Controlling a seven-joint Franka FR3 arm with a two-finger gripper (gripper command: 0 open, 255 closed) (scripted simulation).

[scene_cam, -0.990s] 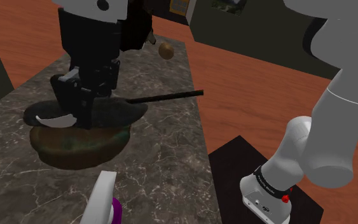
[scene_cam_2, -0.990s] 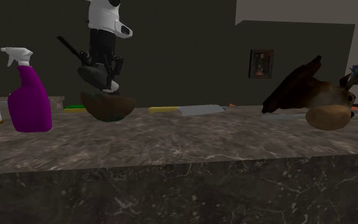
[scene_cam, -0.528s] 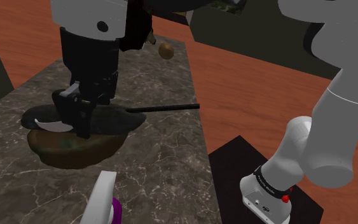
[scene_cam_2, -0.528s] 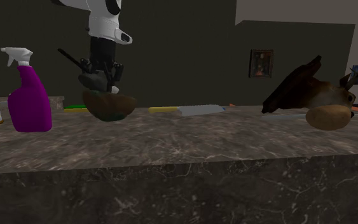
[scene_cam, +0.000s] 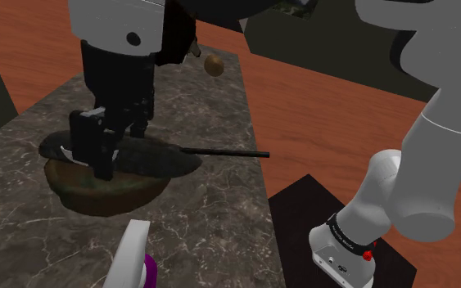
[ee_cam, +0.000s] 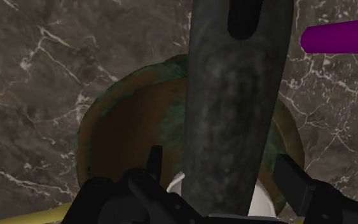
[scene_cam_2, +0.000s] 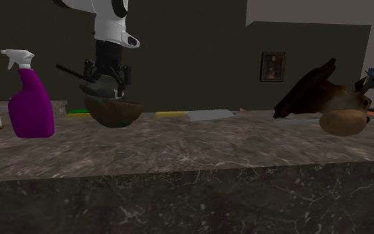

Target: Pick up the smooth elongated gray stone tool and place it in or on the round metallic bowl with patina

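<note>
The grey stone tool (scene_cam: 151, 157), long and dark with a thin black rod (scene_cam: 224, 152) sticking out of one end, lies slanted, rod end up, across the top of the round brown bowl (scene_cam: 106, 190) with green patina. In the wrist view the tool (ee_cam: 231, 108) runs between my black fingers (ee_cam: 153, 163), which stand apart from both its sides, over the bowl (ee_cam: 120, 133). My gripper (scene_cam: 97, 155) is open, straddling the tool above the bowl. From the second exterior view the gripper (scene_cam_2: 105, 80) hangs just over the tool (scene_cam_2: 97, 87) and bowl (scene_cam_2: 113, 112).
A purple spray bottle (scene_cam_2: 29, 100) stands beside the bowl, close to the marble counter's (scene_cam: 204, 221) near edge. A yellow-handled blade (scene_cam_2: 195, 115) and a brown horned object (scene_cam_2: 325, 100) lie farther along. A small brown ball (scene_cam: 214, 65) sits at the far end. Wood floor lies beyond the counter edge.
The gripper came down with the tool onto the bowl and opened its fingers. The tool has become less steep and slid toward the shoulder view's right.
</note>
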